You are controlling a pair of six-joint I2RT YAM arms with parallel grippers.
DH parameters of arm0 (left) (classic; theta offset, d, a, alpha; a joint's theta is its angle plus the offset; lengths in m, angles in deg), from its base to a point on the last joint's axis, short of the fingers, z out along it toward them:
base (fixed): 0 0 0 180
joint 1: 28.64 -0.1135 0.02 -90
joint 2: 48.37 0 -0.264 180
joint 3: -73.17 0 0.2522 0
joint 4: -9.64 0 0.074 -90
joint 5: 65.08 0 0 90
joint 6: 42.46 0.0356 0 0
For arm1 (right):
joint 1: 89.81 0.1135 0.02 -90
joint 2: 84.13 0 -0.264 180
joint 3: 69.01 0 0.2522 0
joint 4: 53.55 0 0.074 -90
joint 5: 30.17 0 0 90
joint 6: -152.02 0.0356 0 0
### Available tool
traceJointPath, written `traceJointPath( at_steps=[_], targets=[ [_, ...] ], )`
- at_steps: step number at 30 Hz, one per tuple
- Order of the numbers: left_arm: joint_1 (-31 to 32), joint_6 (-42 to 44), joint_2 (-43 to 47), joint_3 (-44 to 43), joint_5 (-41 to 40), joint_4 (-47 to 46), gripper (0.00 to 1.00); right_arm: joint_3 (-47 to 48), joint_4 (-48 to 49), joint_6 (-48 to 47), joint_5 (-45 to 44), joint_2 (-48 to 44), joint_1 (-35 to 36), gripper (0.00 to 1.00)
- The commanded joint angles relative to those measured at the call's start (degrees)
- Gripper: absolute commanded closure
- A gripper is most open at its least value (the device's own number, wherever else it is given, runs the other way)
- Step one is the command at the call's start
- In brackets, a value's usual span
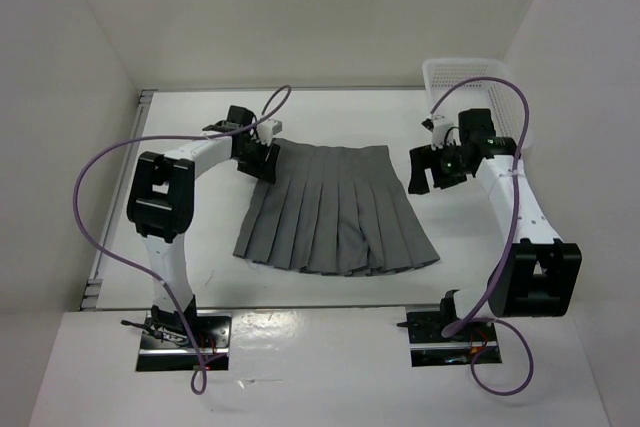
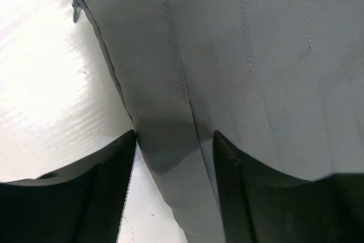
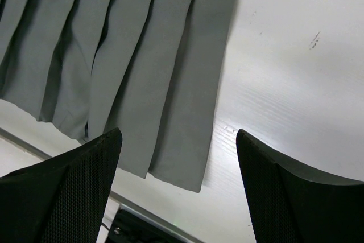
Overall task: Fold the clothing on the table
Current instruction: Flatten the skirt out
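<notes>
The plain mid-grey pleated fabric skirt [image 1: 335, 212] lies flat in the middle of the matte white surface [image 1: 330, 117], waistband at the far side. The left jaws stand apart astride its far-left waistband corner (fabric between them, not pinched). The right jaws gape empty beside its right edge.

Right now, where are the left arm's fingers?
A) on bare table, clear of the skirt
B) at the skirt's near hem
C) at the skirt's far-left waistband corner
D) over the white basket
C: the top view puts the left gripper at the far-left waistband corner of the grey pleated skirt, and its wrist view shows the skirt's edge running between the fingers.
</notes>
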Motion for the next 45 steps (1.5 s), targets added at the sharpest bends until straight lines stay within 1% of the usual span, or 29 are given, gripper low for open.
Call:
traceJointPath(
  at_steps=[1, 5, 6, 8, 9, 12, 13, 15, 21, 26, 31, 32, 33, 35, 36, 37, 40, 41, 43, 45],
  targets=[
    [-0.06, -1.00, -2.23, -1.65, 1.05, -1.61, 0.39, -0.20, 1.10, -0.96, 1.91, -2.82, -1.32, 0.15],
    [-0.06, -1.52, -4.16, -2.18, 1.58, -0.48, 0.55, -0.20, 1.10, -0.96, 1.91, -3.34, -1.84, 0.15],
    [-0.06, -1.53, -4.16, -2.18, 0.88, -0.47, 0.65, -0.20, 1.10, -0.96, 1.91, -3.35, -2.36, 0.15],
    [-0.06, -2.05, -4.16, -1.66, -0.01, -0.47, 0.75, -0.73, 1.10, -0.96, 2.43, -3.35, -2.37, 0.15],
    [-0.06, -2.05, -4.16, -1.65, -0.01, -0.47, 0.83, -0.73, 1.10, -0.96, 2.44, -3.35, -2.37, 0.15],
    [-0.06, -3.72, -3.55, -0.25, -2.98, 0.06, 0.96, -0.73, 1.10, -0.96, 2.44, -3.35, -2.37, 0.15],
    [-0.06, -4.25, -2.85, -0.25, -4.91, 0.06, 0.99, -0.73, 1.10, -0.96, 2.44, -3.35, -2.37, 0.15],
    [-0.85, -5.56, -1.53, 0.55, -6.24, 0.06, 1.00, -0.73, 1.10, -0.96, 2.44, -3.35, -2.37, 0.15],
    [-6.55, -7.50, 1.81, 3.53, -8.27, 0.06, 1.00, -0.20, 1.63, -0.96, 2.97, -2.83, -2.37, 0.15],
    [-9.28, -7.50, 3.83, 5.73, -9.50, 0.58, 1.00, -0.20, 1.63, -1.48, 2.97, -2.30, -2.37, 0.15],
    [-9.81, -7.50, 3.31, 5.73, -8.98, 0.58, 1.00, -0.20, 2.77, -1.49, 3.58, -0.98, -2.37, 0.15],
    [-9.81, -7.50, 3.31, 4.25, -8.97, 0.58, 1.00, -0.20, 3.30, -1.49, 3.58, -0.98, -2.37, 0.15],
    [-9.81, -7.50, 2.70, 3.54, -8.97, 1.28, 0.98, -0.20, 3.30, -1.49, 3.06, -0.28, -2.37, 0.15],
    [-9.81, -7.50, 2.69, 1.96, -7.92, 2.16, 0.87, 0.50, 3.30, -1.49, 3.05, 0.51, -2.37, 0.15],
    [-9.81, -7.50, 2.69, 0.82, -6.70, 2.95, 0.65, 2.07, 3.30, -1.49, 3.05, 1.56, -2.37, 0.15],
    [-9.81, -6.98, 3.56, 0.81, -6.08, 2.96, 0.54, 2.78, 3.30, -1.49, 3.75, 2.09, -2.37, 0.15],
    [-10.95, -5.58, 7.17, -1.64, -3.18, 4.54, 0.28, 6.38, 2.69, -2.01, 4.28, 4.63, -1.75, 0.15],
    [-10.95, -5.57, 8.22, -2.17, -2.30, 5.50, 0.17, 8.22, 2.69, -2.02, 4.28, 5.43, -0.28, 0.15],
    [-12.53, -4.17, 11.30, -2.87, -0.98, 6.21, 0.10, 10.34, 2.16, -2.02, 4.28, 8.58, 1.31, 0.15],
    [-13.41, -3.21, 12.71, -2.88, -0.27, 6.21, 0.07, 13.67, 2.16, -2.02, 4.28, 11.14, 4.39, 0.15]
  ],
)
